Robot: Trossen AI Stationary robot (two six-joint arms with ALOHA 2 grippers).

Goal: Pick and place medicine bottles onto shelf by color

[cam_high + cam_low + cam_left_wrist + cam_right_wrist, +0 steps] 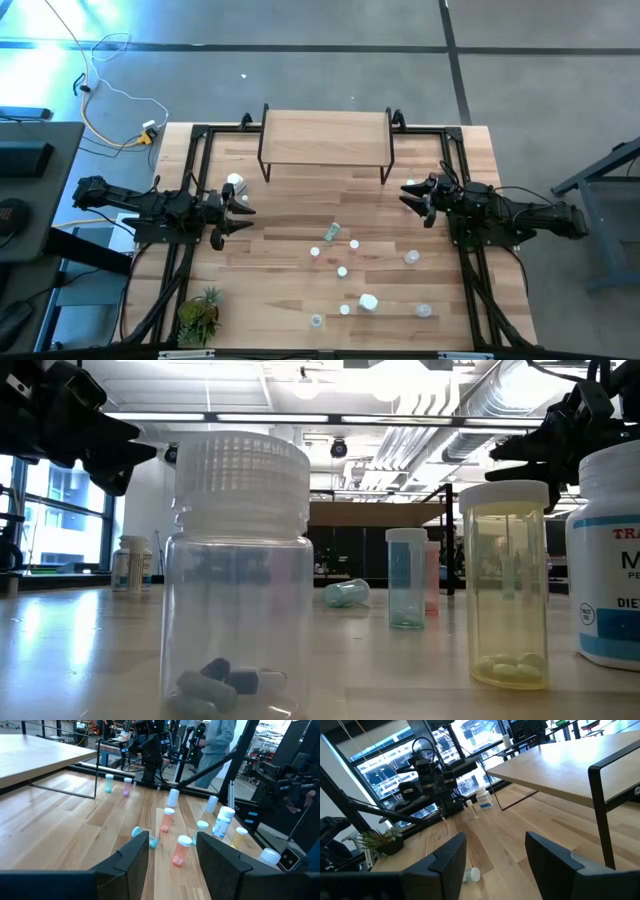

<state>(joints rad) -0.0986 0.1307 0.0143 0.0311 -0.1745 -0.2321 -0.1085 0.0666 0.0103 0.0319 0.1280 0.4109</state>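
The medicine bottles (342,271) are scattered across the tabletop's middle toward its near edge, none on the shelf (325,137). Both the left gripper (243,205) and right gripper (409,192) are held open and empty. The tipped bottle (331,232) lies between them, somewhat nearer the right gripper.

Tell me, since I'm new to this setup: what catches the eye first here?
Small medicine bottles lie scattered over the near half of the table. The low wooden shelf at the far edge carries nothing yet. Both arms hover at the sides, left tool and right tool open and empty.
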